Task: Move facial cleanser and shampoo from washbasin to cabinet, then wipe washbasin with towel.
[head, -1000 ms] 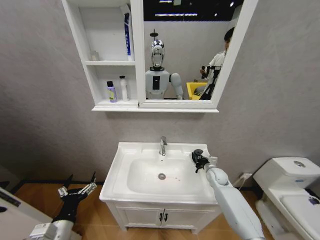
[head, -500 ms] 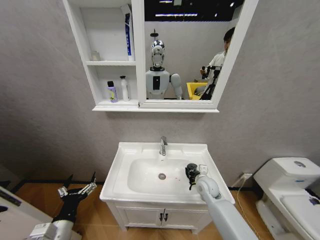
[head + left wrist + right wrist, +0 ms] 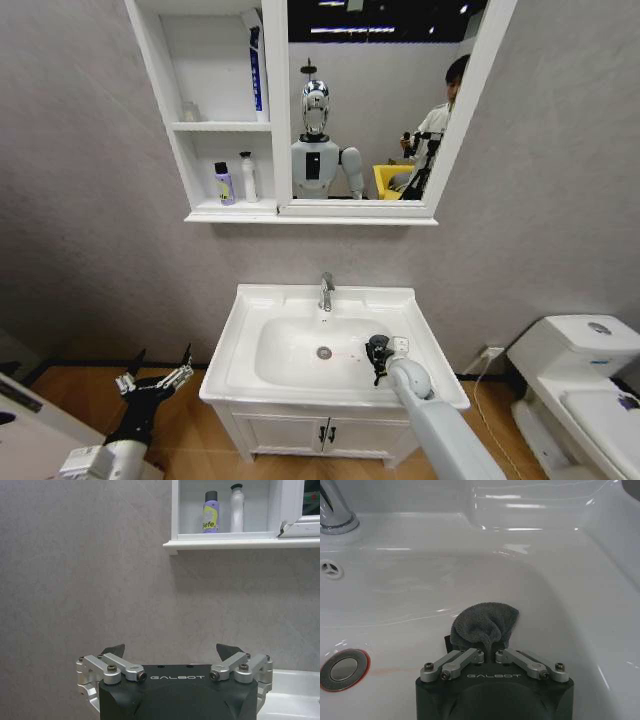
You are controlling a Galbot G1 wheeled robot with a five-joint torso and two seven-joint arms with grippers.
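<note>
The white washbasin (image 3: 250,300) stands below the wall cabinet (image 3: 165,125). My right gripper (image 3: 377,356) is down in the right side of the bowl, shut on the small dark grey towel (image 3: 485,627), which presses on the bowl's slope near the chrome drain (image 3: 342,667). My right gripper (image 3: 490,653) pinches the cloth's bunched edge. A purple bottle (image 3: 223,183) and a white bottle (image 3: 246,177) stand on the cabinet's lowest shelf, a blue-white tube (image 3: 255,65) higher up; which are the facial cleanser and shampoo I cannot tell. My left gripper (image 3: 152,377) hangs open, low and left of the basin.
The chrome tap (image 3: 326,291) rises at the basin's back rim. A white toilet (image 3: 580,370) stands to the right, and the two-door vanity (image 3: 325,432) sits under the basin. The cabinet's mirror (image 3: 375,100) reflects the robot. Wooden floor lies at lower left.
My right gripper has carried the towel from the basin's right rim down into the bowl, toward the drain. The left arm has not moved.
</note>
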